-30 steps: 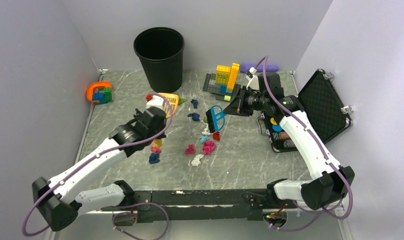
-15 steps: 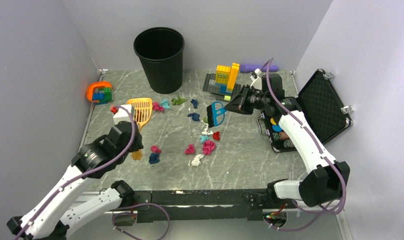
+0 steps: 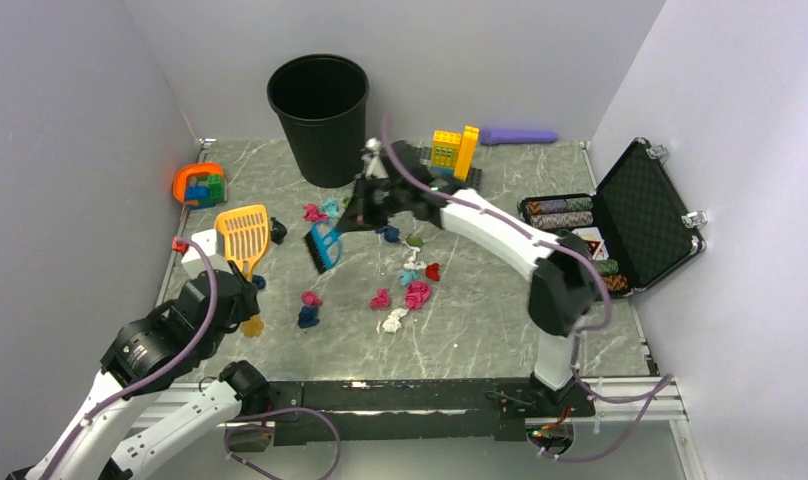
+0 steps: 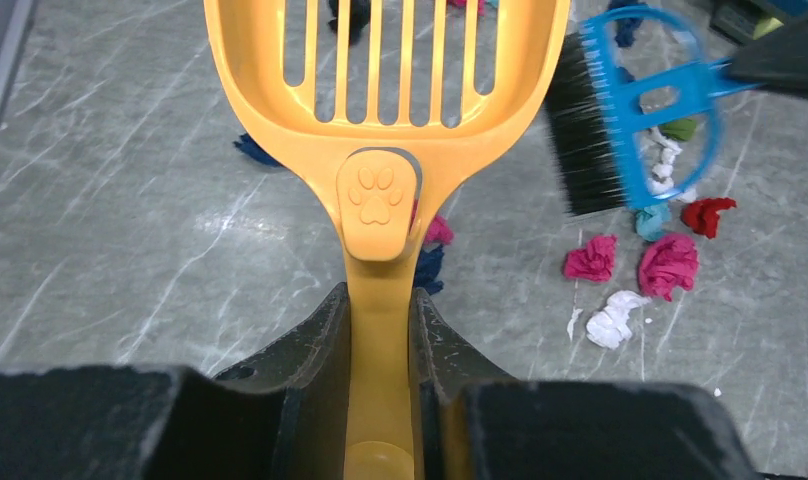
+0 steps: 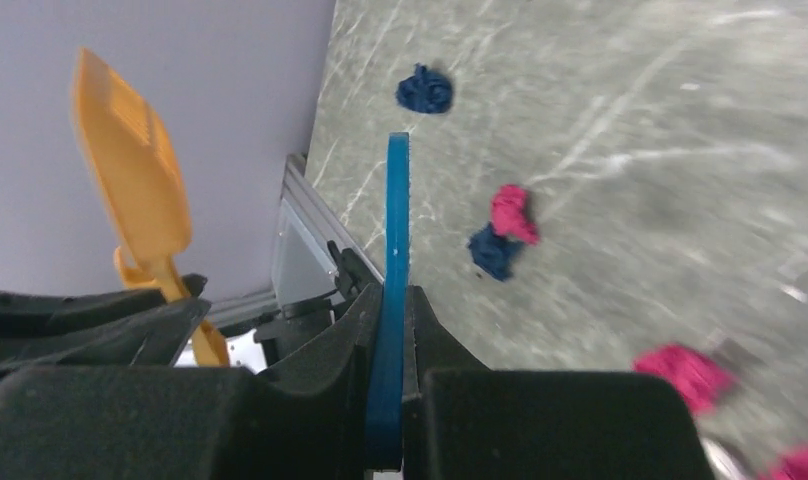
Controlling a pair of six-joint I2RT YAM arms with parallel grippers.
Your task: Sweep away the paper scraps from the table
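Observation:
Paper scraps lie scattered over the middle of the table (image 3: 480, 310): pink wads (image 3: 417, 293), a white one (image 3: 393, 320), a navy one (image 3: 308, 316) and more near the bin (image 3: 315, 212). My left gripper (image 3: 238, 296) (image 4: 380, 340) is shut on the handle of an orange slotted scoop (image 3: 244, 232) (image 4: 380, 200), held at the table's left side. My right gripper (image 3: 365, 212) (image 5: 390, 330) is shut on a blue brush (image 3: 323, 246) (image 5: 395, 230), whose black bristles (image 4: 580, 130) hang among the scraps (image 4: 668, 265).
A black bin (image 3: 320, 115) stands at the back. A brick build (image 3: 450, 150) and a purple object (image 3: 520, 135) are behind my right arm. An orange-green toy (image 3: 200, 185) sits at the left edge. An open black case (image 3: 630, 215) with poker chips lies at the right.
My right arm has swung left across the table, carrying the brush from right of centre to above the midst of the scraps. My left arm has drawn back toward the near left with the scoop.

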